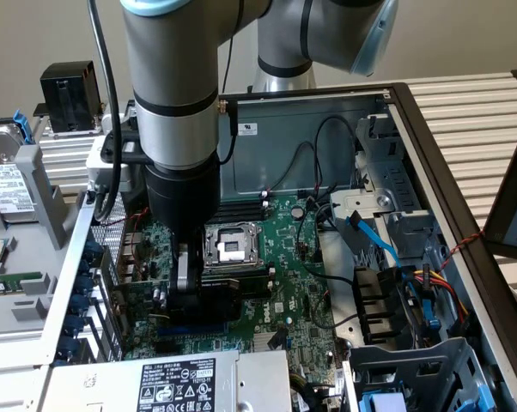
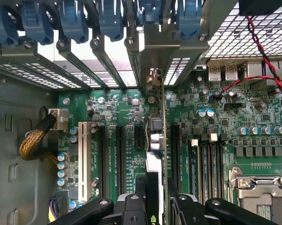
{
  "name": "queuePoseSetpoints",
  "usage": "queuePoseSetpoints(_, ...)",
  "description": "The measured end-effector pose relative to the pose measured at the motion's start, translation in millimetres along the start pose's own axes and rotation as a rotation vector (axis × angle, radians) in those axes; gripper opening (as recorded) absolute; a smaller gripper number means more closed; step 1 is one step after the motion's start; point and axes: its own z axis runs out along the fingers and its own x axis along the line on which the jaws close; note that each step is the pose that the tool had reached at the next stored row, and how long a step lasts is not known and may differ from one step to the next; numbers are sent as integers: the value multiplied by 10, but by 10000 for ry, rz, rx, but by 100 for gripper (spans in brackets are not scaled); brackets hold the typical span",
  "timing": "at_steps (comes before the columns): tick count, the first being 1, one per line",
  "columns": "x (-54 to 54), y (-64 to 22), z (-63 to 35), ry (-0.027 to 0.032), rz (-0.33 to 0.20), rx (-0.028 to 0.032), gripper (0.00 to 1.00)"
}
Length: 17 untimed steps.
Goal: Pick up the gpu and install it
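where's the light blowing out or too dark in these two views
wrist view: backlight through the rear slot openings washes out white, the vent grille glows too, the motherboard is evenly lit; exterior view: the arm throws shadow on the board around the pincer, with soft sheen on its grey shell

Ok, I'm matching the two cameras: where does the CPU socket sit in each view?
Exterior view: CPU socket in the middle of the motherboard, just to the exterior view's right of the hand.
Wrist view: CPU socket beyond the memory slots from the held gpu.
Shared landmark: the blue slot clips.
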Motion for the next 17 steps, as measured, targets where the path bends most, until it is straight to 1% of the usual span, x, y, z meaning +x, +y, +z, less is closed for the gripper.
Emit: queuePoseSetpoints(17,2,28,2,-2,0,6,27)
